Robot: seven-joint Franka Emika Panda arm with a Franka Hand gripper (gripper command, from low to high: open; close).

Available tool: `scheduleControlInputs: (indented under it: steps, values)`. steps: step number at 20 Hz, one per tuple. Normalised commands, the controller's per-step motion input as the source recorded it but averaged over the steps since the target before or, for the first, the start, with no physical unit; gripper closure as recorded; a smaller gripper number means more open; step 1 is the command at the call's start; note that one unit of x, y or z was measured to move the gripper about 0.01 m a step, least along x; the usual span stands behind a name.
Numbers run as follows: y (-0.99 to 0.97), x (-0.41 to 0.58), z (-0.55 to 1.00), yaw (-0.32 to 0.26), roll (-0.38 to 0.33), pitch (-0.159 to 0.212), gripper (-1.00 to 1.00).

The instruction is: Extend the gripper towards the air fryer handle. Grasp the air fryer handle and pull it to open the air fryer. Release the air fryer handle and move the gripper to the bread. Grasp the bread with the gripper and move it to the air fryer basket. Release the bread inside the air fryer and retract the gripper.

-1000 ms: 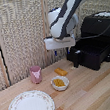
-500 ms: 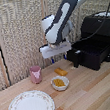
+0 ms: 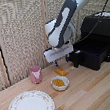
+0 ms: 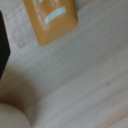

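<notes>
One claw [image 3: 58, 62] hangs above one bread [image 3: 60, 71] on the bench [image 3: 92, 93].
The claw is released, not clenched. One air fryer [image 3: 100, 26], its basket [image 3: 93, 53] pulled out; one pink cup [image 3: 36, 73], one white bowl [image 3: 59, 83], one floral plate [image 3: 31, 106].

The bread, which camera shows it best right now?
The wrist view: the bread fills a corner, close and unobstructed, orange-brown with pale markings. In the exterior view it is only a small block beneath the arm, beside the bowl.
</notes>
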Motion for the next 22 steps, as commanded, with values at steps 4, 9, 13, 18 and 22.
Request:
scheduleControlInputs:
  steps: [4,9,13,18,22]
  values:
    - [-0.03,0.329,-0.38,0.121,0.167,-0.035,-1.0]
    - [-0.12,0.305,-0.23,0.122,0.151,0.0,-1.0]
    - [-0.01,0.121,-0.03,0.024,0.141,0.007,1.0]
    - [0.0,0.0,0.0,0.0,0.005,0.003,1.0]
    - [0.1,0.001,0.09,-0.002,-0.006,-0.026,1.0]
